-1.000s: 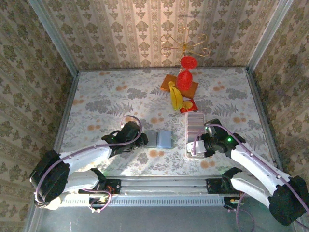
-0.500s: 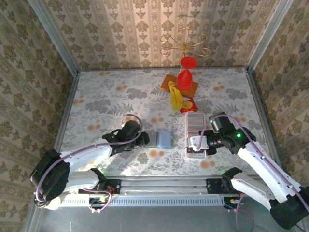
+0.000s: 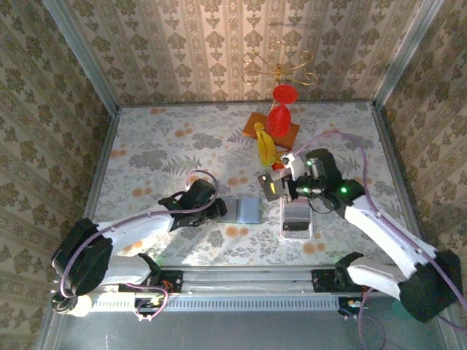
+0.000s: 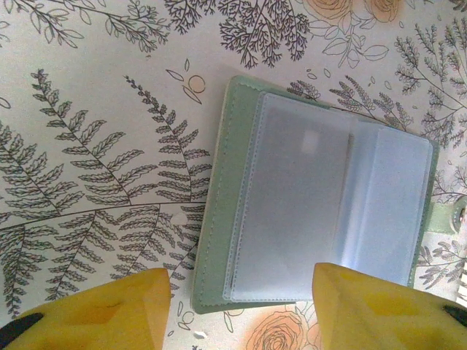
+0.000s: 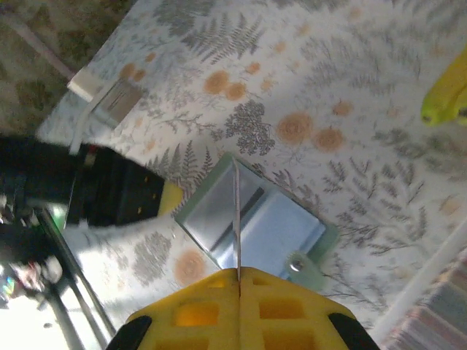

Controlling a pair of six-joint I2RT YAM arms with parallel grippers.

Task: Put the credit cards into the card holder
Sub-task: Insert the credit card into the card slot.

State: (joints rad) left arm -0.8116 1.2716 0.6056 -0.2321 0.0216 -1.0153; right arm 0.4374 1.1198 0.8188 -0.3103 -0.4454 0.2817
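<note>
Damask-patterned wallpaper walls (image 3: 219, 44) around a floral-print table (image 3: 160, 146)

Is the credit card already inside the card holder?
No, the right gripper holds the credit card edge-on in the air, outside the card holder.

This is a staged robot test cell dressed up as a home. A floral-print table (image 3: 146, 146) is boxed in on three sides by damask-wallpapered panels (image 3: 219, 44). Bare metal corner posts (image 3: 80, 55) join them, and an aluminium rail (image 3: 248, 277) runs along the table's near edge.

Sage-green card holder (image 3: 241, 210), open and flat; striped credit cards (image 3: 297, 216) nearby
</note>
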